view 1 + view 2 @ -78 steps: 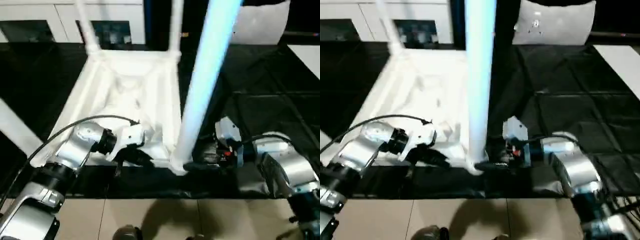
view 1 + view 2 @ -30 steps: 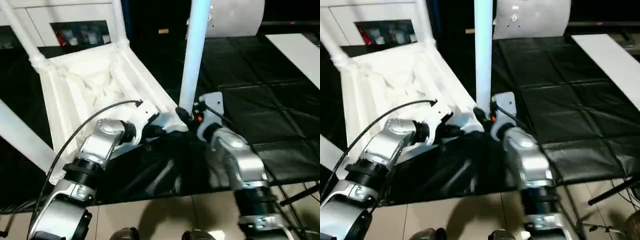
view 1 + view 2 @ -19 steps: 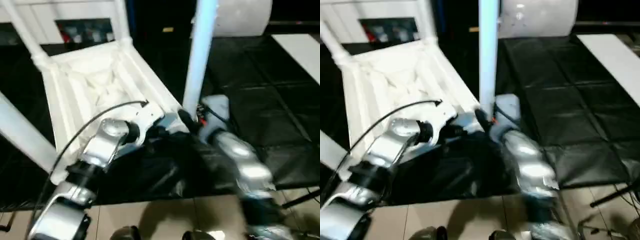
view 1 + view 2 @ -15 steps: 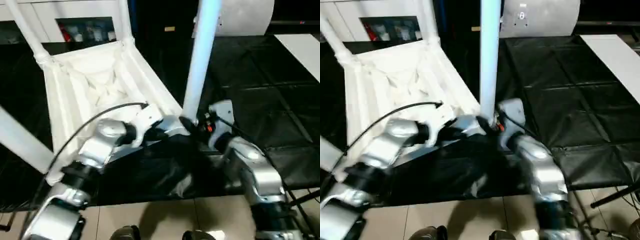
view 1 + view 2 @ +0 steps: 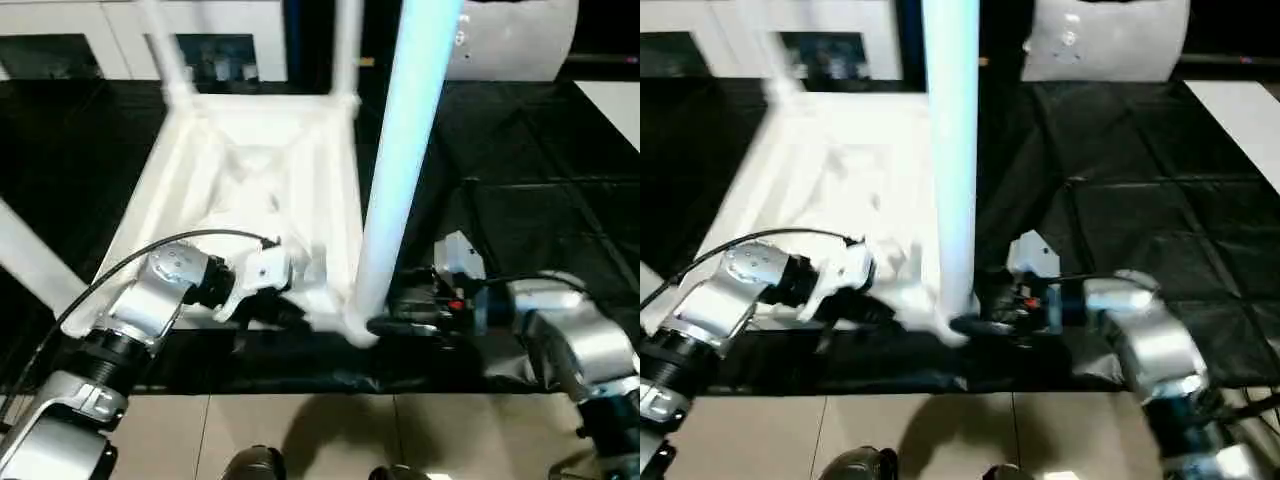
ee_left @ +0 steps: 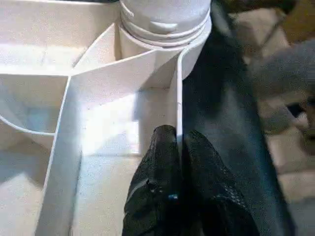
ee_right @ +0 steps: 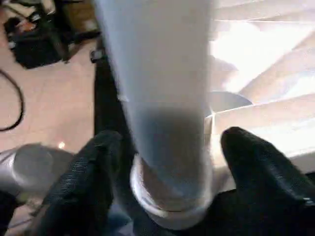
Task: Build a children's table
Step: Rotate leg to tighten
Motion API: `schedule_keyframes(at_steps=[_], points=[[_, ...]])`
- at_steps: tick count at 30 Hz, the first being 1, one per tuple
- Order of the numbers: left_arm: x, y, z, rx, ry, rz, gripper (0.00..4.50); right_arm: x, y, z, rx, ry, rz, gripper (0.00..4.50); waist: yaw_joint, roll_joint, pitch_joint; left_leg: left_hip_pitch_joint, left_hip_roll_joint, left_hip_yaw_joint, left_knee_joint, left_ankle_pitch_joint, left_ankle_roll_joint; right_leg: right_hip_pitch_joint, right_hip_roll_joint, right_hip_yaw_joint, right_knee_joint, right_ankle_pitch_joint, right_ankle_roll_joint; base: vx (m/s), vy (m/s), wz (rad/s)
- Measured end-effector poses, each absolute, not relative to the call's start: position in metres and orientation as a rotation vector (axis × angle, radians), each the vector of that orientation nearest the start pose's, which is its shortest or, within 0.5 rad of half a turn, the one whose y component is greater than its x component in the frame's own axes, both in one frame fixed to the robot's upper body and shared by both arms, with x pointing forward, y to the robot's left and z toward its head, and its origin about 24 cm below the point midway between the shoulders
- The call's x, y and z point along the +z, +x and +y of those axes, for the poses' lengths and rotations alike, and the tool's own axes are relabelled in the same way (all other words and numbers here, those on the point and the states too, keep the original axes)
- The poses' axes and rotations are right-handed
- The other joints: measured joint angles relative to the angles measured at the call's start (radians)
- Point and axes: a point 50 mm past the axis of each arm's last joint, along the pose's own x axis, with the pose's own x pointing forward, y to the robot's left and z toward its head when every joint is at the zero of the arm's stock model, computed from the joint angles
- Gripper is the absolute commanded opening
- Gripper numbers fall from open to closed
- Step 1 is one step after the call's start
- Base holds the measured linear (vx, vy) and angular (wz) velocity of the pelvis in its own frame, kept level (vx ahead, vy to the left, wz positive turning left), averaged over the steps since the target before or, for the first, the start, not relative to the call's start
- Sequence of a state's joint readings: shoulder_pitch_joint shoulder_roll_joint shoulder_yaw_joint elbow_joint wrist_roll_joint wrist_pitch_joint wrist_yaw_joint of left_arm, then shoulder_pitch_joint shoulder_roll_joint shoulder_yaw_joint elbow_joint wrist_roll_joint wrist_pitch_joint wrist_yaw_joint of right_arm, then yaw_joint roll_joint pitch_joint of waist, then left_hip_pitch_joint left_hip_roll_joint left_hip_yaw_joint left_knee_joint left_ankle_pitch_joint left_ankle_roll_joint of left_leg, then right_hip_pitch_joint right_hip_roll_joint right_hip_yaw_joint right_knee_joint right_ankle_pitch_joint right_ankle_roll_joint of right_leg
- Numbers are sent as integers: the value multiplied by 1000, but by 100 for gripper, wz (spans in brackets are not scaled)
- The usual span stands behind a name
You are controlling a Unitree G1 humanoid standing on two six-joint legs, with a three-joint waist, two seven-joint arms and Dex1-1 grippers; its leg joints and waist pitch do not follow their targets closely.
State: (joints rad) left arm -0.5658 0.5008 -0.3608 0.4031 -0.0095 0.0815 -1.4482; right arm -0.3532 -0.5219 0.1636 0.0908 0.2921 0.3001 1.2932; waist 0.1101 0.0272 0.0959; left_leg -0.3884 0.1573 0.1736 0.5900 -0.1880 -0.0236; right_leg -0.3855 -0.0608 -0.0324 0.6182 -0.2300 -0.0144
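The white tabletop (image 5: pixel 250 180) lies upside down, ribbed underside up, on a black mat. All four tube legs stand in its corner sockets: two far legs (image 5: pixel 347 45), a near left leg (image 5: pixel 28 262), and the big near right leg (image 5: pixel 400 170). My left gripper (image 5: pixel 290 312) is shut on the thin near rim wall (image 6: pixel 176 98), right by that leg's socket (image 6: pixel 165 29). My right gripper (image 5: pixel 395 325) clasps the near right leg (image 7: pixel 162 98) just above its collar, one black finger (image 7: pixel 93 167) on each side.
White cabinets (image 5: pixel 80 30) with dark openings line the far wall. A grey-white bag or cushion (image 5: pixel 515 40) sits at the back right. The black mat (image 5: pixel 540 150) stretches to the right, and tan floor tiles (image 5: pixel 300 430) run along its near edge.
The tabletop has swung back to lie straight in front of me. Both grippers keep their spots: left on the near rim, right at the leg's base.
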Motion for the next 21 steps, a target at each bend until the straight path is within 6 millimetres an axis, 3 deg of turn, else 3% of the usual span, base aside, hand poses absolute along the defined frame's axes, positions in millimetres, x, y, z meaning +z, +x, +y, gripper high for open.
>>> schedule_keyframes(at_steps=[1, 16, 21], points=[[73, 296, 143, -1620, 549, 467, 0, 91, 273, -157, 1432, -176, 274, 306, 2, 0, 0, 0, 0, 0, 1, 0, 0, 0, 0, 0, 1, 0, 0, 0, 0, 0], [73, 296, 141, -1673, 588, 457, 0, 89, 278, -153, 1572, -173, 330, 203, 5, -2, 0, -2, 3, 0, 3, 3, 4, 0, -1, -6, 4, 0, 0, 0, 0, 0], [73, 297, 142, -1674, 586, 462, 0, 88, 278, -152, 1575, -166, 331, 195, 5, -2, 0, -2, 4, 0, 4, 3, 4, 0, -1, -6, 5, 0, 0, 0, 0, 0]])
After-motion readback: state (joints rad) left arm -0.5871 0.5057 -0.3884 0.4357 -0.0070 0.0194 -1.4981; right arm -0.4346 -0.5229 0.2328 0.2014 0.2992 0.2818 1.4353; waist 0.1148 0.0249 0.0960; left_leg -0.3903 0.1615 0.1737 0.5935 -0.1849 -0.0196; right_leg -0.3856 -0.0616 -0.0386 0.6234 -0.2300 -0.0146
